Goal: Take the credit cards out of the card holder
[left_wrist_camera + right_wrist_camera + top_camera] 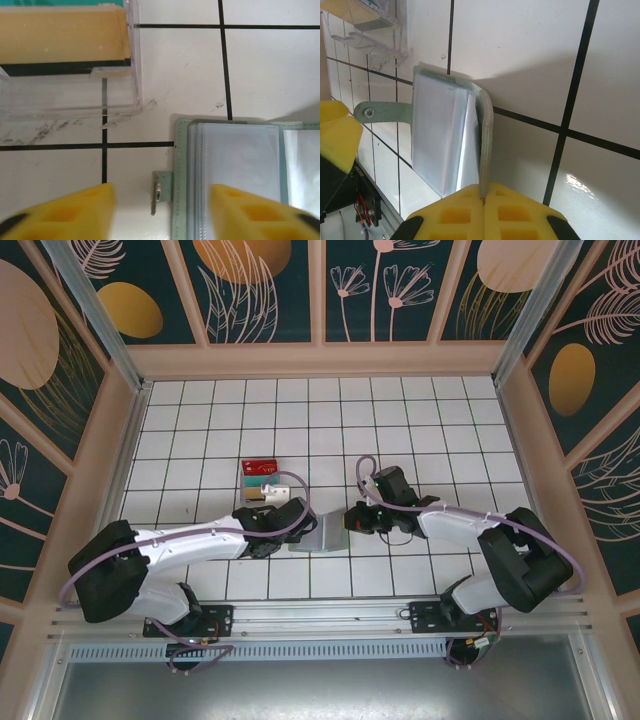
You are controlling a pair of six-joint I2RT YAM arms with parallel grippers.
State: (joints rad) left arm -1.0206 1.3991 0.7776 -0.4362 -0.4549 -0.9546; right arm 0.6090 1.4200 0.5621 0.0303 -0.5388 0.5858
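Only the word VIP is showing clearly enough to read. From above, a red card (pixel 262 467) is lying in a clear tray (pixel 275 494) and is carrying that word in pale letters.

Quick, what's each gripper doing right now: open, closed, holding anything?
Left gripper: open, holding nothing.
Right gripper: closed on the card holder cover edge.
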